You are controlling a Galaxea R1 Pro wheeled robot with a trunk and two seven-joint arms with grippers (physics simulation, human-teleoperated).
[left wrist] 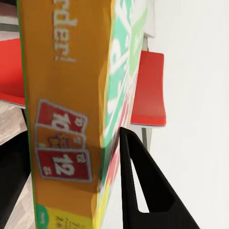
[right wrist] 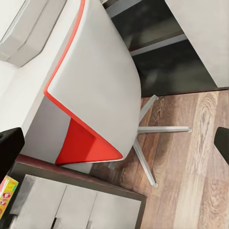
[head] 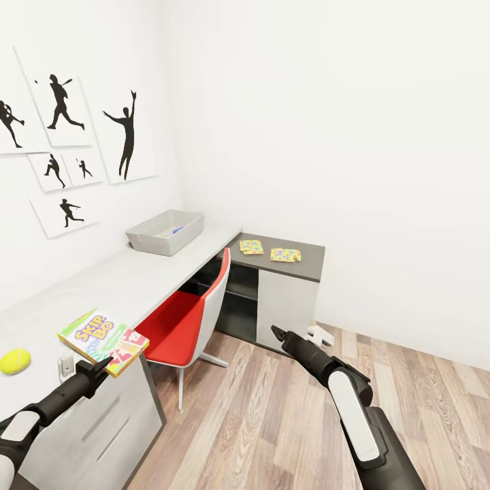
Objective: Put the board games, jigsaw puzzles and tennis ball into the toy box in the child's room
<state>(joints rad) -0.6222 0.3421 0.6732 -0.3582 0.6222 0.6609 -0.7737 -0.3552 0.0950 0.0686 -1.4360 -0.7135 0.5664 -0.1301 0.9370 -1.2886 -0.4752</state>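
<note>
Left end effector point(head: 102, 368) pinching the green game box point(head: 103, 341) at the near worktop point(head: 136, 279) edge, ball point(head: 15, 361) lying left of it, right end effector point(head: 278, 335) spreading open over the floor point(head: 272, 415), grey bin point(head: 165, 232) sitting far.

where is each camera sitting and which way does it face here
Head view: up on the robot's head, looking forward and down at the table, toy box and jigsaw puzzles; both arms show.
Left wrist view: by the left gripper, facing the Skip-Bo box between its black fingers.
Right wrist view: by the right gripper, facing the red chair and wood floor.
Shared: all three show the chair; head and left wrist views share the Skip-Bo box.
</note>
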